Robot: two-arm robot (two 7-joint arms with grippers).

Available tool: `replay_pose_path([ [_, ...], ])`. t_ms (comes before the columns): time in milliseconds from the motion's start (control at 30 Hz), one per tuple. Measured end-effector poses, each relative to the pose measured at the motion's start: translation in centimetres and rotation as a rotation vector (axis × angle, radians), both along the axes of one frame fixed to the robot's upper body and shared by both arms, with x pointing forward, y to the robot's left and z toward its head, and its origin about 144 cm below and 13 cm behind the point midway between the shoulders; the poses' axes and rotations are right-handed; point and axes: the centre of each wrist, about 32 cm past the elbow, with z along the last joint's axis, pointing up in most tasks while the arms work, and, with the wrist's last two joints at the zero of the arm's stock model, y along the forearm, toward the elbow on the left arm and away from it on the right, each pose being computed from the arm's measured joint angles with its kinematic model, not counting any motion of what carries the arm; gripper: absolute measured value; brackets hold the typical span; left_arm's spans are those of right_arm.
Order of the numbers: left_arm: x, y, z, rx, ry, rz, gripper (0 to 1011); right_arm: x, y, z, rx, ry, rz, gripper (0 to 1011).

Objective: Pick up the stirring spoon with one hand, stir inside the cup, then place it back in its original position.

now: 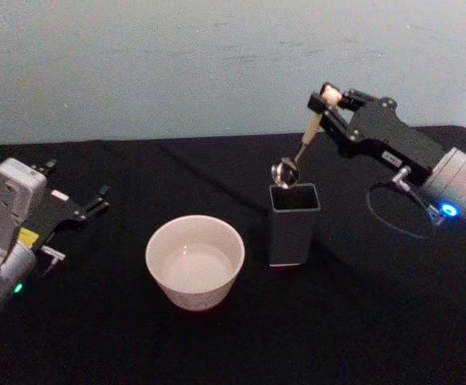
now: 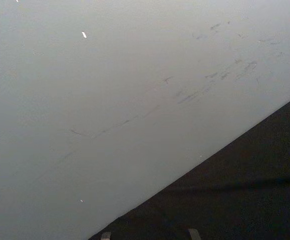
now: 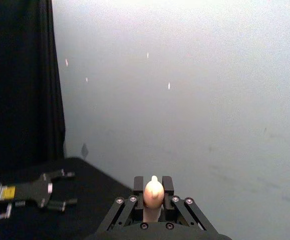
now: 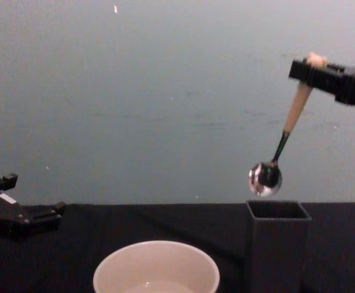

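Cream cup (image 1: 196, 298) sits nearest on the worktop (image 1: 361, 321); the right gripper (image 1: 326, 99) pinches the stirring spoon (image 1: 303, 146) by its handle, bowl just above the grey holder (image 1: 290, 233). Idle, the left gripper (image 3: 67, 188) lies open. Best moved plumb, clear of both rims.

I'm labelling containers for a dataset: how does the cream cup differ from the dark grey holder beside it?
The cup is round, wide and cream-white; the holder is square-sectioned, narrower and dark grey. The cup sits low, while the holder stands taller. The stirring spoon, gripped by the right claw, hangs just above the holder's mouth, not over the cup. Both stand upright and open-topped on the black table.
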Motion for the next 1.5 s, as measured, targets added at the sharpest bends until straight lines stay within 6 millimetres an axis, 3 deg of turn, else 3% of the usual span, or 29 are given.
replay_pose_path([
  [367,0.0,0.0,0.0,0.0,0.0,0.0,1001,0.9,1.9,0.4,0.02,-0.057,0.059,214],
  [800,0.0,0.0,0.0,0.0,0.0,0.0,1001,2.7,6.1,-2.0,-0.069,-0.095,0.239,214],
  [1500,0.0,0.0,0.0,0.0,0.0,0.0,1001,4.6,9.7,-6.6,-0.182,-0.074,0.3,214],
])
